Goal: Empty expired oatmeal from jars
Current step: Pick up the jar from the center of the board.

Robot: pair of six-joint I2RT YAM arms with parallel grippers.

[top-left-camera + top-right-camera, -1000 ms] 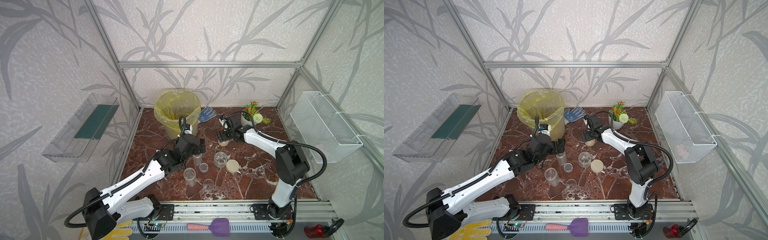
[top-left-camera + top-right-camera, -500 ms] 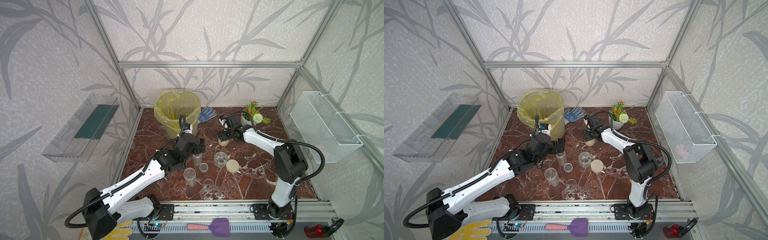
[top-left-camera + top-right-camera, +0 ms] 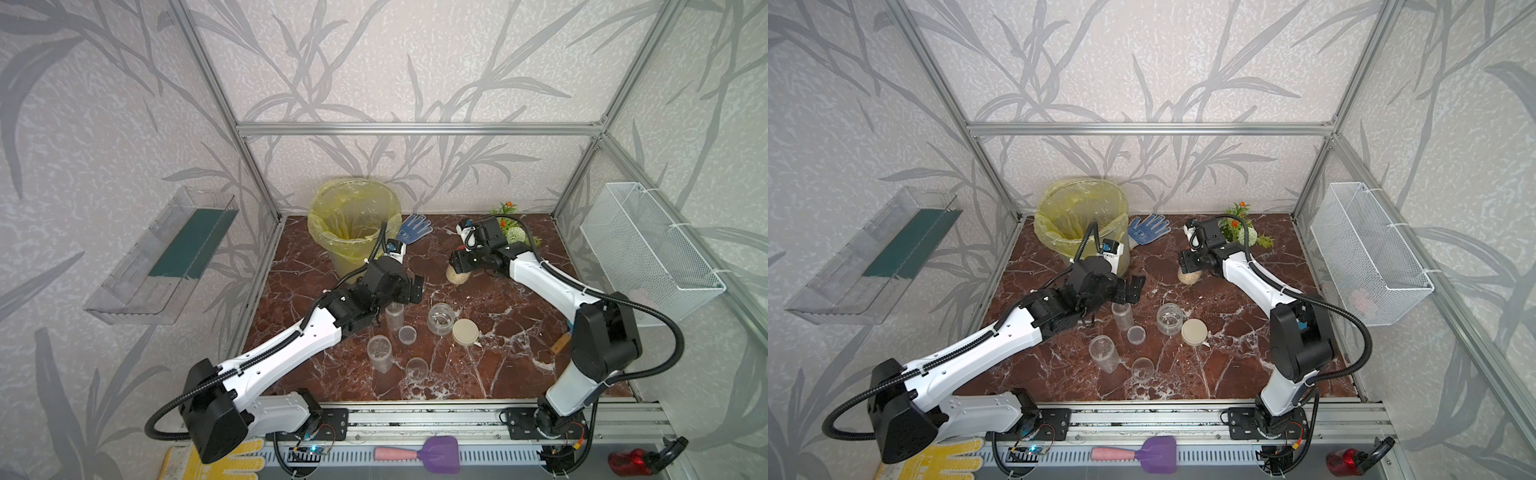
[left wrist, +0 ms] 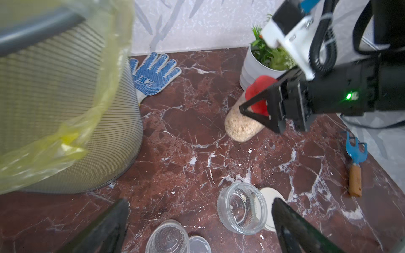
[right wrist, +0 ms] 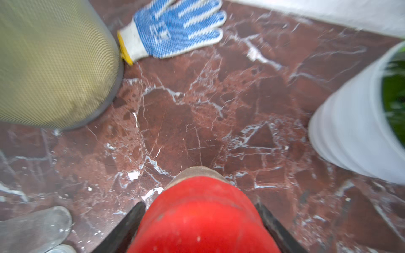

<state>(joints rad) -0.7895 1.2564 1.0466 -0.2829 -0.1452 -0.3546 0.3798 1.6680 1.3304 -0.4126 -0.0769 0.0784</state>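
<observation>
The right claw (image 5: 199,206) has closed onto the red-capped jar (image 4: 245,119) of oatmeal (image 4: 236,130); the left claw (image 4: 199,203) gapes wide, empty.

Left pincer (image 4: 200,202) spread, right pincer (image 5: 199,207) clamped

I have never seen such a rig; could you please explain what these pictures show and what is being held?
These are two white-and-black robot arms on a rail, each ending in a two-finger gripper. Two pictures look down on the whole scene from overhead; the other two come from cameras on the arms' wrists. On the dark red marble tabletop are a mesh bin with a yellow liner, an empty squat clear jar beside its beige lid, two empty slim clear jars, a blue dotted glove and a white potted plant. The right gripper is closed on the red cap of a clear jar full of pale oat flakes. The left gripper is open, holding nothing, near the empty jars.
</observation>
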